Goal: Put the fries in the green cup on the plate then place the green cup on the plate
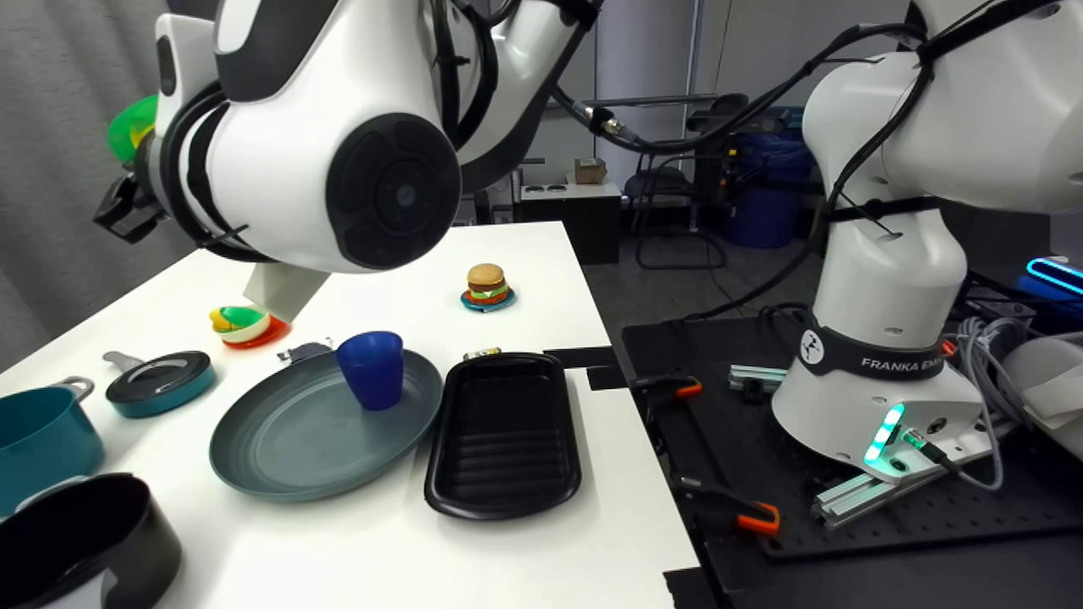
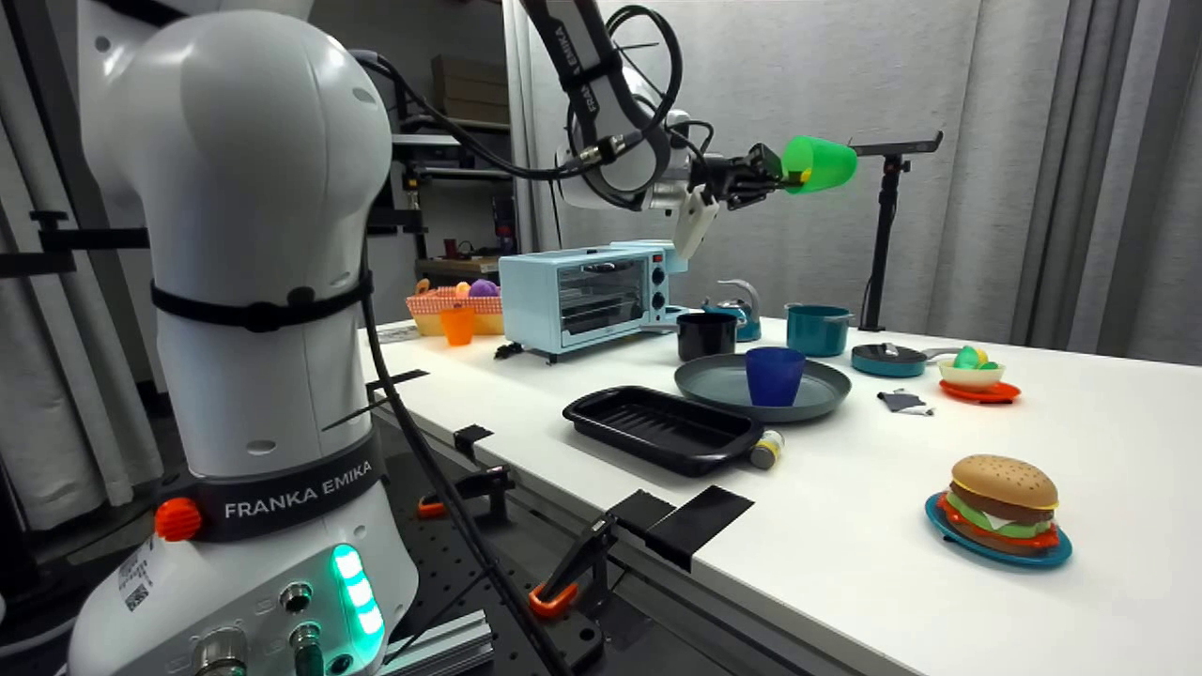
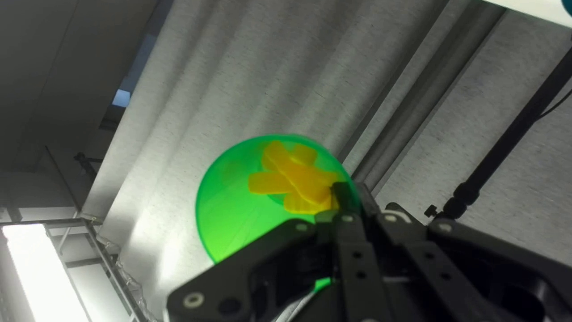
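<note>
Claw (image 3: pixel 356 200): almost closed, gripped the green cup (image 2: pixel 826 163) by its wall; held it aloft, tipped on its side, with fries (image 3: pixel 295 176) inside. In an exterior view, hung toward eleven o'clock from the plate (image 1: pixel 283 444), with a blue cup (image 1: pixel 372 372) on it at two o'clock.

The round grey-blue plate (image 1: pixel 288 431) is resting flat; well above its level the green cup (image 2: pixel 830 163) is hovering nearly sideways, yellow fries (image 3: pixel 299 176) crisscrossing inside.
</note>
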